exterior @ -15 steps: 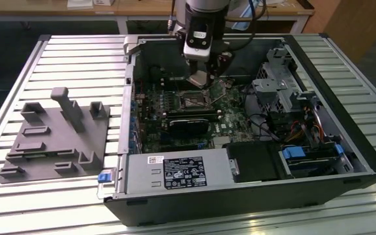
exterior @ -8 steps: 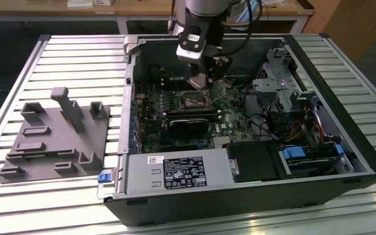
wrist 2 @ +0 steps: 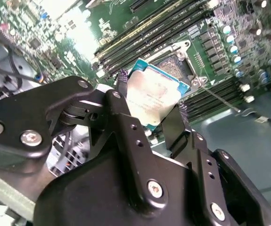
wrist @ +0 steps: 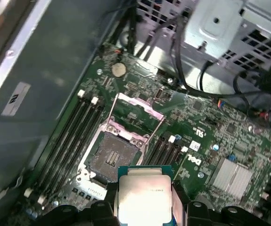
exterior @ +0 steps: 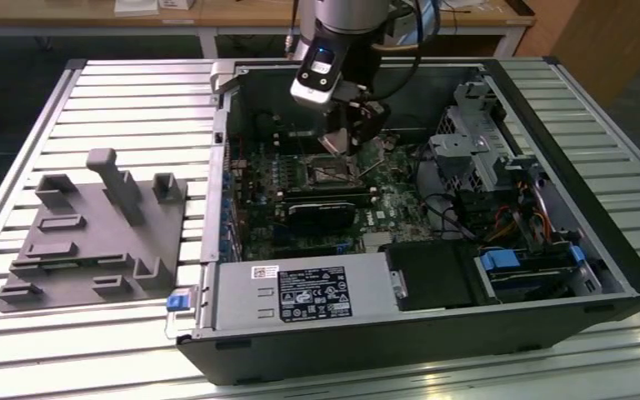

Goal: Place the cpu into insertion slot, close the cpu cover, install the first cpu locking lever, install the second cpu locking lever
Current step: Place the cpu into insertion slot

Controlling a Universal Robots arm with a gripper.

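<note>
Reaching down from above with the arm (exterior: 348, 33) into the open computer box (exterior: 409, 354), close to its far wall in the exterior view. Pointing the gripper (exterior: 348, 143) down at the green board (exterior: 392, 215), just above the insertion slot (exterior: 326, 171). Not touching the board.

Pinching the cpu (wrist 2: 154, 94) between two black fingers (wrist 2: 180, 117), one on each side, as seen in the second wrist view. Holding it a bit tilted, pale shiny face up toward that camera. Keeping it in the air near the insertion slot, not in it.

Inside the box, lying flat on the bottom: the green board. On the board, the square insertion slot with its dark middle showing. Right beside it in the first wrist view, the cpu cover (wrist: 140, 106), a thin silver frame, tipped up and open. At one corner of the slot in the second wrist view, a thin metal lever (wrist 2: 217, 98) sticking out. Next to the slot, long black memory slots (wrist 2: 149, 33).

Also in the box, near the front in the exterior view: a grey power box (exterior: 297, 296) with a label. At the exterior view's right, a metal drive cage (exterior: 470, 146) and loose cables (exterior: 520, 221).

Outside the box, at the exterior view's left: a grey holder tray (exterior: 87, 237) with posts and pockets, on the ribbed metal table (exterior: 76, 350).
</note>
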